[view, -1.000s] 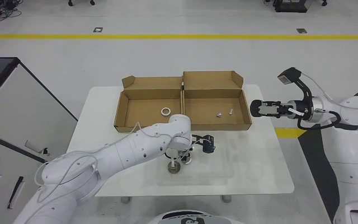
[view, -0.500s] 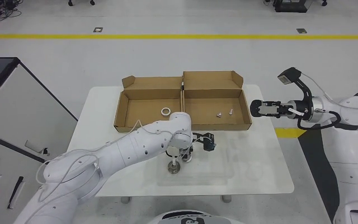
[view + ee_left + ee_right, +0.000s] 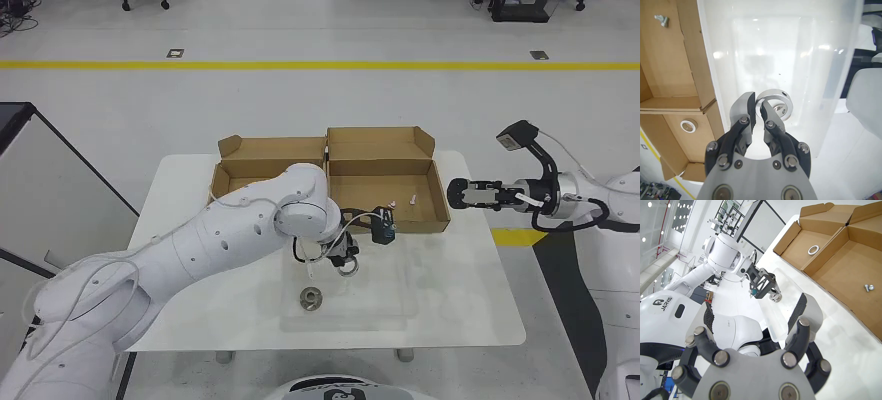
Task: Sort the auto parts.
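My left gripper [image 3: 758,102] is shut on the wall of a silver metal ring [image 3: 778,95], one finger inside it and one outside. It hangs above a clear plastic tray [image 3: 772,56] near the table's middle, with the gripper [image 3: 344,263] just in front of the cardboard boxes. Another round metal part [image 3: 312,296] lies on the tray [image 3: 390,290]. The left box [image 3: 674,136] holds a white ring [image 3: 688,126]. In the right box [image 3: 385,185] lie small bolts [image 3: 410,200]. My right gripper [image 3: 462,192] stands open beyond the right box's end, off the table's side.
The two open cardboard boxes stand side by side at the back of the white table [image 3: 470,290]. The right wrist view shows the bolts [image 3: 868,287] and white ring [image 3: 813,249] in their boxes. A grey panel [image 3: 50,200] stands left of the table.
My left gripper has risen from the tray with the silver ring and swung back toward the boxes, leaving the other part on the tray. The right arm has not moved.
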`<state>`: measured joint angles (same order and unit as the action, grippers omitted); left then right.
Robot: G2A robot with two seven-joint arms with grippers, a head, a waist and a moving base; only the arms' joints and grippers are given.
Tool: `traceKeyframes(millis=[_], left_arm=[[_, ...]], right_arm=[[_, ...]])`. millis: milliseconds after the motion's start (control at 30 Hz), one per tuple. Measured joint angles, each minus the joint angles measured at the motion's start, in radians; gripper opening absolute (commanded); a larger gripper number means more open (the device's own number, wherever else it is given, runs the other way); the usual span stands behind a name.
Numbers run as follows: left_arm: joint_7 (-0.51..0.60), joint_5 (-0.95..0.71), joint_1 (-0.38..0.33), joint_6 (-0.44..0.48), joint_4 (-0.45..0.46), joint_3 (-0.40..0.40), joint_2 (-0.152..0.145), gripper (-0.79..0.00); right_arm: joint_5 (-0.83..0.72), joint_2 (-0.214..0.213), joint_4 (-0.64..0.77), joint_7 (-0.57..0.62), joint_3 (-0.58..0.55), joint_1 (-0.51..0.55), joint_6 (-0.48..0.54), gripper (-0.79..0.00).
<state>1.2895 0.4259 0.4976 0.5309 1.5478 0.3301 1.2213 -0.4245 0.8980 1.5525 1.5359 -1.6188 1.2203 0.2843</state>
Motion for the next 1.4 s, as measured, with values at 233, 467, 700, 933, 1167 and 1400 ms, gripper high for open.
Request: traceKeyframes(millis=[233, 467, 700, 933, 1167, 1400], left_arm=[[-0.004, -0.003, 0.001, 0.003, 0.001, 0.004, -0.003, -0.785], [-0.166, -0.116, 0.040, 0.092, -0.056, 0.108, -0.030, -0.785], [-0.312, -0.196, 0.137, 0.209, -0.060, 0.275, -0.097, -0.785], [-0.400, -0.288, 0.240, 0.340, -0.034, 0.430, -0.155, -0.785], [-0.523, -0.367, 0.345, 0.432, 0.012, 0.586, -0.198, -0.785], [-0.583, -0.538, 0.409, 0.481, 0.099, 0.680, -0.225, -0.785]], right_arm=[[0.000, 0.000, 0.000, 0.000, 0.000, 0.000, 0.000, 0.000], [0.000, 0.000, 0.000, 0.000, 0.000, 0.000, 0.000, 0.000], [0.000, 0.000, 0.000, 0.000, 0.000, 0.000, 0.000, 0.000], [0.000, 0.000, 0.000, 0.000, 0.000, 0.000, 0.000, 0.000], [0.000, 0.000, 0.000, 0.000, 0.000, 0.000, 0.000, 0.000], [0.000, 0.000, 0.000, 0.000, 0.000, 0.000, 0.000, 0.000]])
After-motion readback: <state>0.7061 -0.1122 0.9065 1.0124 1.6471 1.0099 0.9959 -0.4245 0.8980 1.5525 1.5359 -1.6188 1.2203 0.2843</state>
